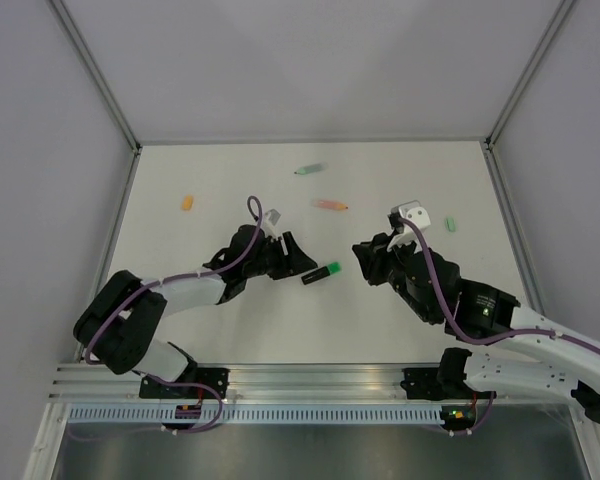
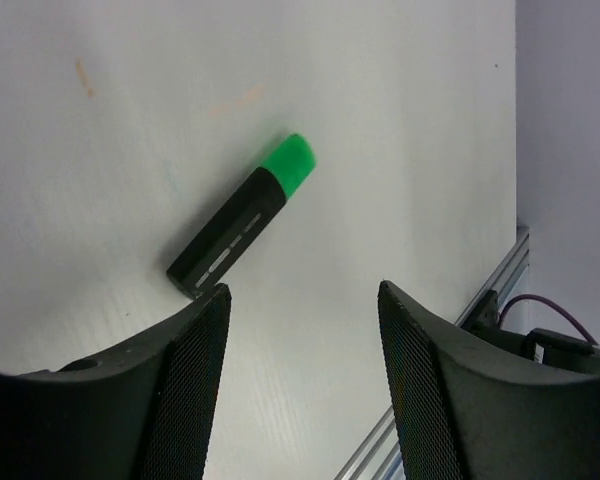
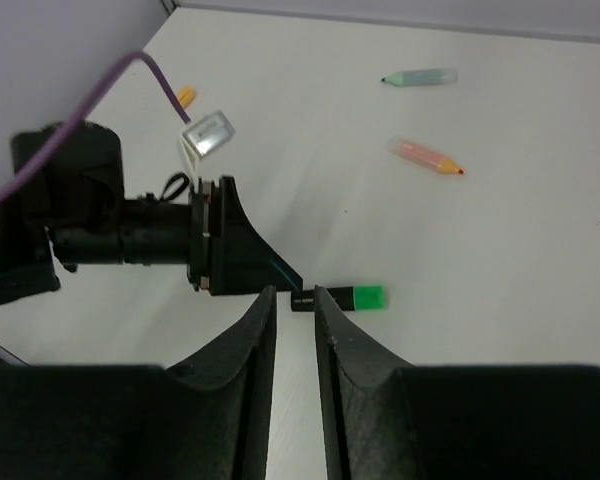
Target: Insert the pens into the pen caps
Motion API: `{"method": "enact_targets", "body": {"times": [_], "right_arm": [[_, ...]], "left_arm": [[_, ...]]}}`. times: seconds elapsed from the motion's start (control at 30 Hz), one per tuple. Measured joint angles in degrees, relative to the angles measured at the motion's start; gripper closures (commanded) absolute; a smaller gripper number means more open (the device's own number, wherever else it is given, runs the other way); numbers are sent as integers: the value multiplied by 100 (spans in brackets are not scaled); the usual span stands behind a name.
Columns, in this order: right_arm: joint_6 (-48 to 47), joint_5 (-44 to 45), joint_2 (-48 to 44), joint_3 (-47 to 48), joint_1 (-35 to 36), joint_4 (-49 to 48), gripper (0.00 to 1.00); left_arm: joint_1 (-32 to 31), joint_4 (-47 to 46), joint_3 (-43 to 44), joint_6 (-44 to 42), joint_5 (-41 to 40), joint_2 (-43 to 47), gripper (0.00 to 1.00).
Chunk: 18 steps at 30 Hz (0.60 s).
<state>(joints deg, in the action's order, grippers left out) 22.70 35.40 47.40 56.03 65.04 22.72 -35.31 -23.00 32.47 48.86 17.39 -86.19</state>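
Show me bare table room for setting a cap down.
Bare: the near strip between the left arm and right arm, below the black-green pen; the far left corner beyond the orange cap. Crowded: mid-table around that pen.

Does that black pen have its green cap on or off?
On: the green cap sits flush on one end of the black pen, no gap showing.
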Motion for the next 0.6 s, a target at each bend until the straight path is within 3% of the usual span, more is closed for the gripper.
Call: {"method": "enact_targets", "body": {"times": [0.17,0.4,0.6], "right_arm": [[2,-81,31,-398,0,-146,72],[-7,-109,-216,-525,0,-225,72],[-26,-59,-1189,-581,0,-227,72]], "left_arm": [[0,662,730,-1012,90,363,34],[-59,2044,2577,-2822,356,-907,34],[-313,3136,3003,-3768,203,-1707,35]]}}
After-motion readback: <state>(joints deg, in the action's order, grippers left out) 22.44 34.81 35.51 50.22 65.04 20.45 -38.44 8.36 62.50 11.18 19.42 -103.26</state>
